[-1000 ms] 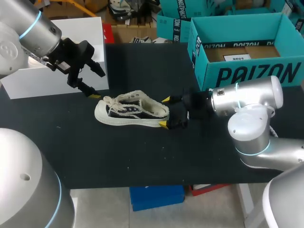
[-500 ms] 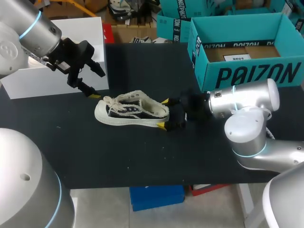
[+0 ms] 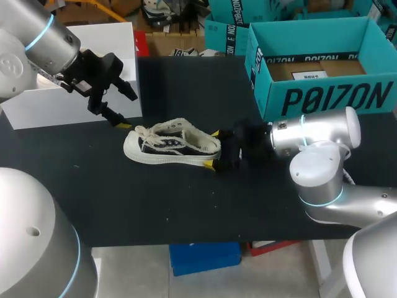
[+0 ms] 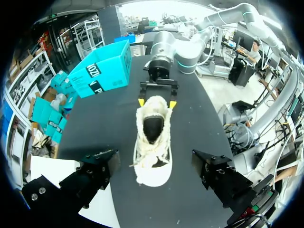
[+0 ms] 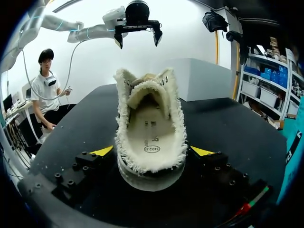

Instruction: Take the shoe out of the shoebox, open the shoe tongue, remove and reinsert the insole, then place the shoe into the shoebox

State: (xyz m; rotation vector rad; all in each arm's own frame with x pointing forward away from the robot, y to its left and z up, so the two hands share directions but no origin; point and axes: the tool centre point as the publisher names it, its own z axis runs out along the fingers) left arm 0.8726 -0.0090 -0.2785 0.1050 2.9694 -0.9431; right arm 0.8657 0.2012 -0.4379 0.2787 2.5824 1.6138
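Shoe (image 3: 173,146) out of shoebox (image 3: 322,99). Straddles heel with right gripper (image 3: 214,148), fingers apart, likely to brace; holds left gripper (image 3: 126,109) open raised just beyond toe, for tongue.

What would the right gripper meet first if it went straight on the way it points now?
The shoe: its heel sits between the open jaws of the right gripper, so going straight on would most likely press the heel against the gripper's base.

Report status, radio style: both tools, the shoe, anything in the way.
Left tool open, raised beyond the toe of the shoe. Right tool open, straddling the heel. Shoe upright on the table, outside the shoebox, insole in. Nothing in the way.
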